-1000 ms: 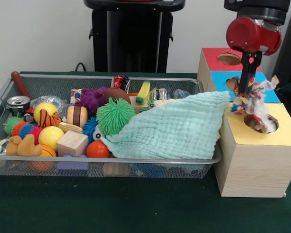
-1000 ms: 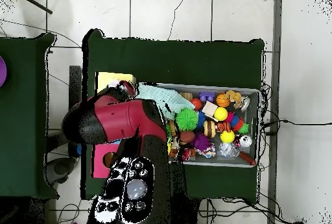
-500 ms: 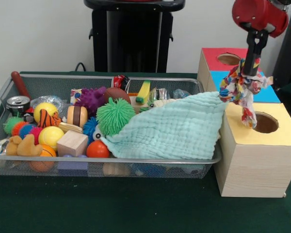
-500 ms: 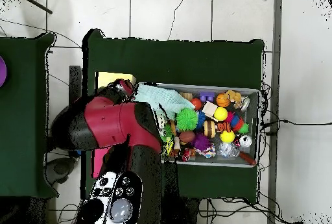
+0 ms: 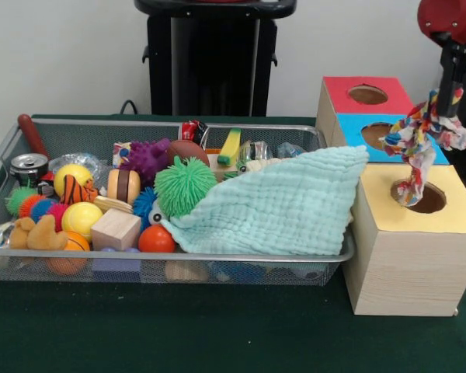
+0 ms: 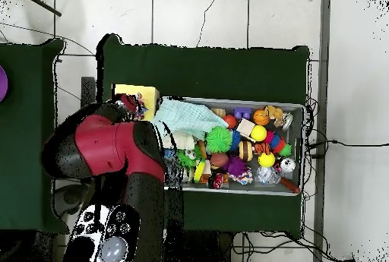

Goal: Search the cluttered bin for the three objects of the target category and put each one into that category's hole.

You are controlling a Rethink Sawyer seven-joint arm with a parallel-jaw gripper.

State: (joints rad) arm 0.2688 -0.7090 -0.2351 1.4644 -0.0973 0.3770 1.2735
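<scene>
Now your tool [image 5: 450, 99] is clamped on the rope toy [image 5: 419, 148], which hangs upright (long axis vertical), its lower end just over the yellow hole [image 5: 421, 197]; lower straight down.

no readable text, labels or nos. on any obj in either view

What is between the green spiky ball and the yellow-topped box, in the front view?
The light green cloth fills that stretch, spreading from the green spiky ball to the yellow-topped box.
</scene>
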